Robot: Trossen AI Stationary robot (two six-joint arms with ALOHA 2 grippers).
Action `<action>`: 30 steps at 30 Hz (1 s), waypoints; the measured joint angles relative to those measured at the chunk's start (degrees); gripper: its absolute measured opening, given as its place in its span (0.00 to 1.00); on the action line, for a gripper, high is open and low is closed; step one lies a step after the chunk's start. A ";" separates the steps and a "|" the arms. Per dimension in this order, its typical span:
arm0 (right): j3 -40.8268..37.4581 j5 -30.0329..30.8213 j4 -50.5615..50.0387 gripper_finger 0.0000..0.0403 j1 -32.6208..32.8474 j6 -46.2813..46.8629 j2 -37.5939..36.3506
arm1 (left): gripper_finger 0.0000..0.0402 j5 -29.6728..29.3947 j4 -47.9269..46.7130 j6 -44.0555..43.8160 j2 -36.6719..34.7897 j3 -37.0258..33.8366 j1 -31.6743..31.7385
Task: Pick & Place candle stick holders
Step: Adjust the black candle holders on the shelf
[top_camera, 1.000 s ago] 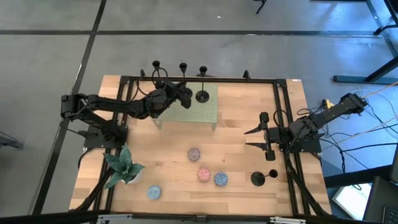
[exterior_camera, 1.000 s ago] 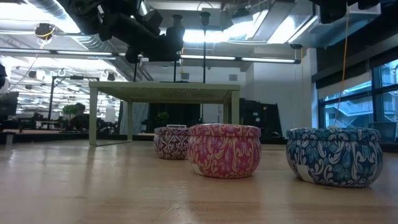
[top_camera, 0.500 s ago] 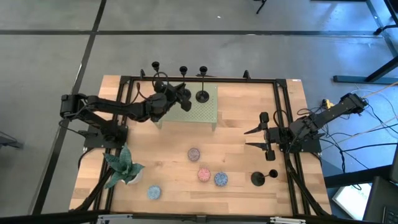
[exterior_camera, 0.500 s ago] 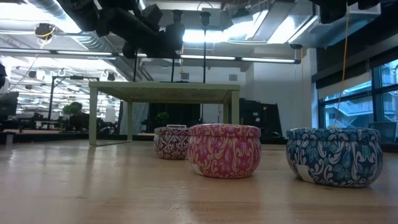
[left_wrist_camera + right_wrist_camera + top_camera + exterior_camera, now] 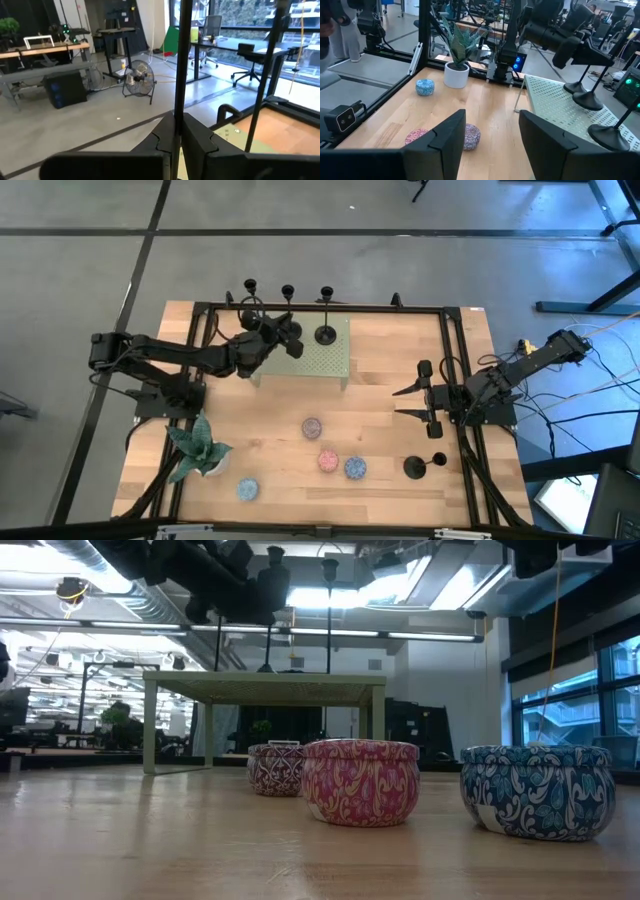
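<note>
Desk (image 5: 400, 430) carries a perforated green stand (image 5: 325, 358), over which the left hand (image 5: 285, 338) is clamped tight on one candle stick holder's (image 5: 288, 295) stem. Another holder (image 5: 325, 332) stands just beside that hand; right hand (image 5: 407, 402) hangs half-open, holding nothing, with a fourth holder (image 5: 418, 466) standing near it.

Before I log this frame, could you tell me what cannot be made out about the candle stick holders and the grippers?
- High view: the left gripper covers only part of the base of the holder it grips, so whether it rests on the green stand is hidden.
- Left wrist view: that holder's cup is cut off.
- Low view: the right gripper is partly out of frame.
</note>
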 joint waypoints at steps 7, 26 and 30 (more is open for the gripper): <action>0.00 -0.02 0.01 0.47 0.00 0.13 0.00 | 0.03 0.00 -3.12 -2.46 -0.08 0.00 1.68; 0.00 -0.02 0.11 0.47 0.00 -0.22 0.00 | 0.03 1.71 -3.70 -4.19 -0.08 -0.48 5.46; 0.00 -0.02 0.11 0.47 0.00 -0.20 -0.01 | 0.05 1.71 -3.80 -4.19 -0.08 -0.48 5.46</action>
